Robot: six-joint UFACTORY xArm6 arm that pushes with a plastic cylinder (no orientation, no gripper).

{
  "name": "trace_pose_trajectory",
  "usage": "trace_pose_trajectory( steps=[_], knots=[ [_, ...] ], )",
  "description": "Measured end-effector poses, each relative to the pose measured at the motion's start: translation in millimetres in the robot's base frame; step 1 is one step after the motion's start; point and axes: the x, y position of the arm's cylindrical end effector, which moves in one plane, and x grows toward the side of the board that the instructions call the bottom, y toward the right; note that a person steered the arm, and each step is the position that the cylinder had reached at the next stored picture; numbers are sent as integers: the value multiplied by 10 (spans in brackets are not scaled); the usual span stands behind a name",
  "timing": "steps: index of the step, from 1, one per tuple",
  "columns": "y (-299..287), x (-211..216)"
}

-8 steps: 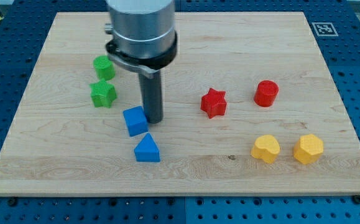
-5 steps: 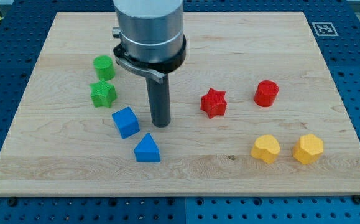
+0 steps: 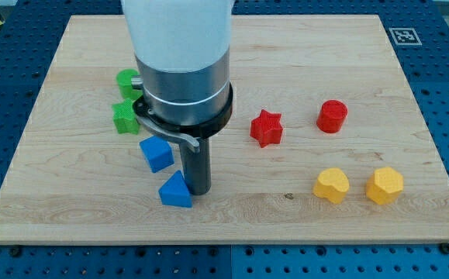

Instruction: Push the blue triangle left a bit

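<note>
The arm carries no gripper, only a dark rod, so there is nothing to open or close. My tip (image 3: 198,191) sits low and left of centre, pressed against the right side of the blue triangle (image 3: 175,191). Just above that triangle lies the blue cube (image 3: 156,153), apart from it. Higher up on the left, the green star (image 3: 125,117) and green cylinder (image 3: 127,79) peek from behind the arm. On the right of the table (image 3: 69,201) are the red star (image 3: 267,128), red cylinder (image 3: 333,116) and two yellow blocks (image 3: 331,185) (image 3: 385,185).
</note>
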Motion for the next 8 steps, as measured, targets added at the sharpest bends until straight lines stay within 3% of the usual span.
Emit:
trace_pose_trajectory(
  steps=[5,8],
  knots=[
    [-4,271],
    [-569,271]
  ],
)
